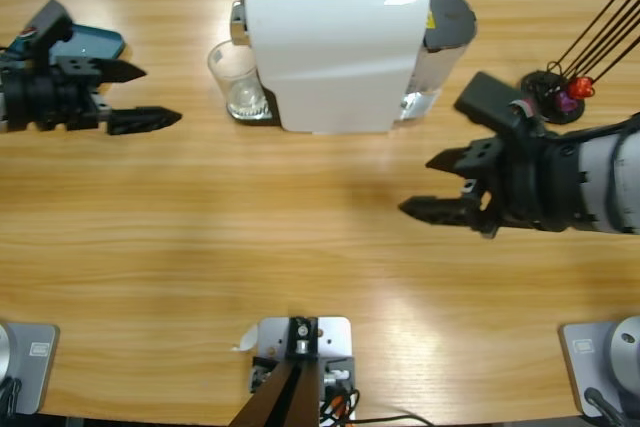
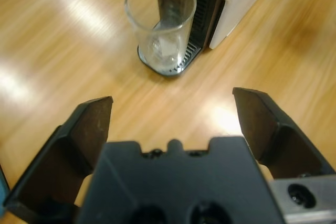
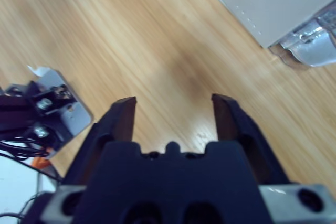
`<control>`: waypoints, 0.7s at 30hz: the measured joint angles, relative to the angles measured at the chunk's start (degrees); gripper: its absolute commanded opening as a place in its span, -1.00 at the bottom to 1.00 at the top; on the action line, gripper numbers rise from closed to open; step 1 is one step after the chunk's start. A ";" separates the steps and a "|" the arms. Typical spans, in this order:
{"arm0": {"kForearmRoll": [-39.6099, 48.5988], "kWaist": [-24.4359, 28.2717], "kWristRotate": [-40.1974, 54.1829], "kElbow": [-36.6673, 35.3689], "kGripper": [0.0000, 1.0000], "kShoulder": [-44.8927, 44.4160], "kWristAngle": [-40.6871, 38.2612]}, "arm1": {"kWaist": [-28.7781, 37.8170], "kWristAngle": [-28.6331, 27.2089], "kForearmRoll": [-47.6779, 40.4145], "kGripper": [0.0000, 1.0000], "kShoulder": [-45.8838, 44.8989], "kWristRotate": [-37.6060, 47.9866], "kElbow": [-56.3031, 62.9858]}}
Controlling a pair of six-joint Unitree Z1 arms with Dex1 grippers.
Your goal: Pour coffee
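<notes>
Nearest the overhead camera lies bare wooden worktop [image 1: 300, 247], with nothing of the task on it. Just beyond, at the right side of the high view, the right gripper [image 1: 432, 185] hovers with its jaws spread moderately and nothing between them; its wrist view looks down at plain wood and only the lower corner of the white coffee machine [image 1: 335, 47], so this arm seems parked clear of the work rather than engaged.

At the left, the left gripper [image 1: 150, 95] hangs with its jaws wide open and empty, pointed toward the machine. Its wrist view lines up on the clear glass [image 2: 160, 22], which stands upright on the dark drip tray [image 2: 181, 61] at the machine's front, near but well short of the jaws. That wide spread suits the glass — but whether this arm is closing in to take it or drawing back from it, I cannot say.

There is no coffee to make out: only the clear thick base shows at the bottom of the glass. The glass sits under the machine's outlet because that is where a brew would fall.

Farthest back at the right edge stands a dark capsule stand [image 1: 555, 97] with thin black rods, apart from both arms.
</notes>
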 measured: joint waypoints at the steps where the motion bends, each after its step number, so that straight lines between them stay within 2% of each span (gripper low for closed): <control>1: 1.88 -0.53 -2.10 0.00 0.99 -1.70 0.98 | -0.32 -0.24 0.45 -1.00 -0.92 0.58 -0.07; 5: 8.20 -3.03 -5.97 -0.12 0.99 -7.31 4.14 | -4.55 -0.68 2.87 -1.00 -3.00 1.77 -2.31; 9: 13.14 -8.43 -6.12 -0.15 0.99 -11.15 7.33 | -12.12 -0.67 13.97 -1.00 -2.14 1.78 -14.32; 16: 14.88 -12.40 -6.58 -0.15 0.99 -14.70 9.04 | -18.50 0.05 28.44 -1.00 11.51 -4.26 -43.04; 21: 15.88 -12.66 -6.58 -0.16 0.99 -15.02 11.68 | -21.33 1.37 32.27 -1.00 20.78 -5.85 -53.80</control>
